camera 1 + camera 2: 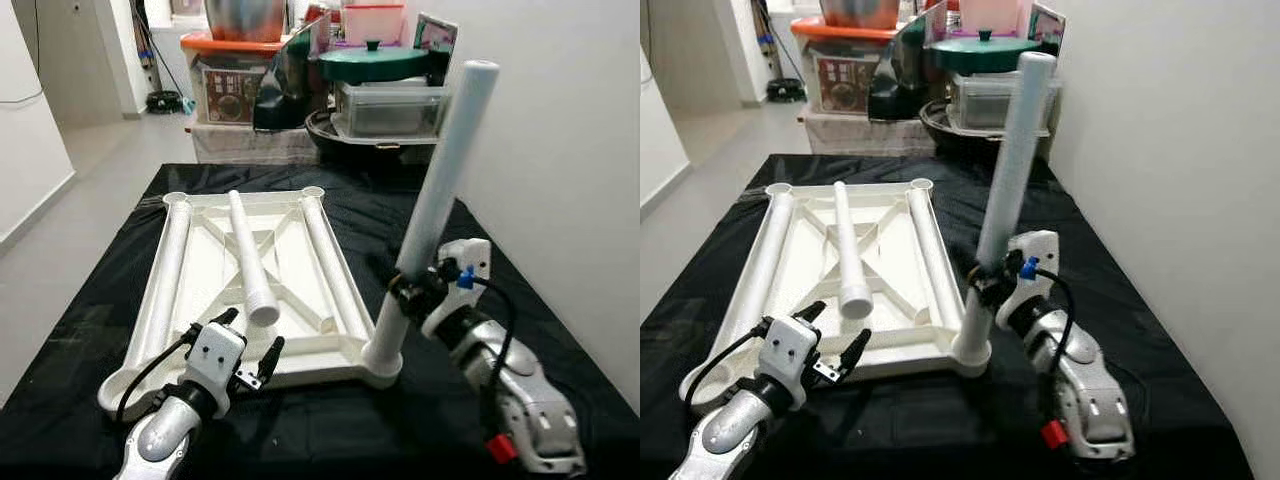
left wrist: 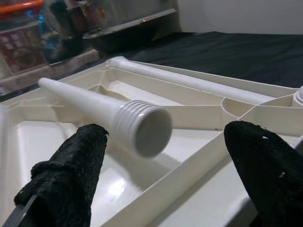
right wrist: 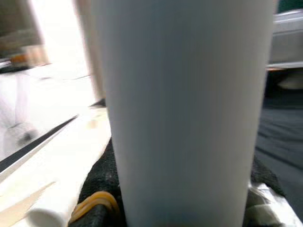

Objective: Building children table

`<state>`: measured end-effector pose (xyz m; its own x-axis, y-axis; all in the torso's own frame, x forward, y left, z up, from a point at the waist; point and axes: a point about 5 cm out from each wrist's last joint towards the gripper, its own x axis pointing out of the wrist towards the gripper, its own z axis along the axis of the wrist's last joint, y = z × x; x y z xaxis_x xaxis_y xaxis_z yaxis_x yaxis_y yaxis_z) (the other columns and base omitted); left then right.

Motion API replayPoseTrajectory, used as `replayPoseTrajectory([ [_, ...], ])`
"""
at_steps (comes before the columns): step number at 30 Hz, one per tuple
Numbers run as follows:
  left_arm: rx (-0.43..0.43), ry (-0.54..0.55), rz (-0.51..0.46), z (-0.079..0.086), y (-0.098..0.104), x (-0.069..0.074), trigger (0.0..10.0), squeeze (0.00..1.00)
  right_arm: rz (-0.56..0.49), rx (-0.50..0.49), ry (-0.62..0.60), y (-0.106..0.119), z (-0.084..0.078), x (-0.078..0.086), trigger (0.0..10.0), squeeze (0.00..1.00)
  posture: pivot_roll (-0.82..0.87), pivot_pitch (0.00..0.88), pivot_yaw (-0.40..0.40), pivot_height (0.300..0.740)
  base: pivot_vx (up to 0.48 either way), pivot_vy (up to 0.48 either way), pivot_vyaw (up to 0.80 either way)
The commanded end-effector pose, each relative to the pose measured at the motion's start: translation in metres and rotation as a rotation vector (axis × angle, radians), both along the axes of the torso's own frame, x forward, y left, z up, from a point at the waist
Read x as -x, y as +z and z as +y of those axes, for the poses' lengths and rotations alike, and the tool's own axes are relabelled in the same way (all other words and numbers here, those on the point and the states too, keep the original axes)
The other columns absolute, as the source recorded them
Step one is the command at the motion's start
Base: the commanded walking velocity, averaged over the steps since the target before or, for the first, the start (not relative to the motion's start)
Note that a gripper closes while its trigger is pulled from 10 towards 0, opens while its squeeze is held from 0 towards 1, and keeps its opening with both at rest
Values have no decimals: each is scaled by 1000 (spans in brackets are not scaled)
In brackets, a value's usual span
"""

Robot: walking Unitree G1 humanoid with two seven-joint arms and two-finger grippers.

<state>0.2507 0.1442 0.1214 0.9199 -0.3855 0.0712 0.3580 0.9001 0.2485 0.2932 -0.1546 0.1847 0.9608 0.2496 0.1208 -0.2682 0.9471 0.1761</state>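
Note:
A white plastic tabletop (image 1: 215, 375) lies upside down on the black-covered table. One white leg (image 1: 435, 205) stands in its near right corner socket (image 1: 382, 366), leaning slightly right. My right gripper (image 1: 412, 290) is shut on this upright leg low down; the leg (image 3: 189, 113) fills the space between its pads. A loose leg (image 1: 250, 262) with a threaded end (image 2: 142, 127) lies across the tabletop's middle. Two more legs (image 1: 165, 275) (image 1: 330, 262) lie along its left and right edges. My left gripper (image 1: 248, 350) hangs open at the near edge, just before the loose leg's threaded end.
The table is draped in black cloth (image 1: 90, 330). Behind it stand stacked storage boxes (image 1: 235, 85), a green lid (image 1: 372, 62) and clear containers (image 1: 390, 108). A white wall (image 1: 560, 150) runs close along the right side. Grey floor (image 1: 90, 160) opens to the left.

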Motion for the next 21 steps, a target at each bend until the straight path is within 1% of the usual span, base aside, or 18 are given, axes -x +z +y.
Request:
replayPoseTrajectory([
  [1, -8, -5, 10, -1, -4, -1, 10000, 0, 116, -30, -92, -22, -6, 7, 39, 0, 67, 0, -59, 740, 0, 0, 0],
  [2, -8, -6, 11, -1, -5, 0, 10000, 0, 105, 31, -53, -24, 1, 12, 10000, 0, 63, 0, -56, 740, 0, 0, 0],
  [3, -8, -8, 13, -2, -5, 0, 10000, 0, 105, 70, -4, -27, 7, 15, 10000, 0, 61, 0, -55, 740, 0, 0, 0],
  [4, -8, -8, 13, -2, -5, 0, 10000, 0, 105, 70, -4, -27, 7, 15, 10000, 0, 61, 0, -55, 740, 0, 0, 0],
  [6, -8, -15, 15, -3, -6, 1, 10000, 0, 82, 62, 107, -26, 15, 21, 10000, 0, 63, 0, -56, 740, 0, 0, 0],
  [7, -8, -16, 15, -3, -6, 1, 10000, 0, 65, 51, 155, -22, 15, 22, 10000, 1000, 64, 0, -58, 740, 0, 0, 0],
  [8, -8, -16, 15, -3, -6, 1, 10000, 0, 49, 51, 185, -19, 16, 22, 10000, 1000, 64, 0, -58, 740, 0, 0, 0],
  [9, -8, -16, 15, -3, -6, 1, 10000, 0, 49, 51, 185, -19, 16, 22, 10000, 1000, 64, 0, -58, 740, 0, 0, 0],
  [10, -8, -14, 14, -3, -6, 1, 10000, 0, 37, 82, 221, -15, 16, 21, 10000, 1000, 61, 0, -57, 740, 0, 0, 0],
  [11, -8, -14, 14, -3, -6, 1, 10000, 0, 37, 82, 221, -15, 16, 21, 10000, 1000, 61, 0, -57, 740, 0, 0, 0],
  [12, -7, -12, 14, -2, -6, 0, 10000, 0, 22, 109, 264, -10, 14, 18, 10000, 0, 62, 0, -58, 740, 0, 0, 0],
  [13, -7, -12, 14, -2, -6, 0, 10000, 0, 22, 109, 264, -10, 14, 18, 10000, 0, 62, 0, -58, 740, 0, 0, 0],
  [14, -7, -11, 13, -2, -6, 0, 10000, 0, 8, 131, 320, -5, 13, 18, 10000, 0, 63, 0, -57, 740, 0, 0, 0],
  [15, -7, -11, 13, -2, -6, 0, 10000, 0, 8, 131, 320, -5, 13, 18, 10000, 0, 63, 0, -57, 740, 0, 0, 0],
  [17, -5, -15, 14, -3, -7, 1, 10000, 0, 14, 121, 540, 2, 8, 28, 10000, 0, 63, 0, -55, 740, 0, 0, 0],
  [19, -5, -15, 14, -3, -7, 1, 10000, 0, 14, 121, 540, 2, 8, 28, 10000, 0, 63, 0, -55, 740, 0, 0, 0],
  [20, -6, -16, 14, -3, -7, 0, 10000, 0, 18, 127, 612, 3, 6, 32, 10000, 0, 65, 0, -57, 740, 0, 0, 0],
  [21, -5, -10, 13, -2, -6, 0, 10000, 0, 24, 143, 678, 2, 4, 36, 4431, 0, 65, 0, -58, 740, 0, 0, 0],
])
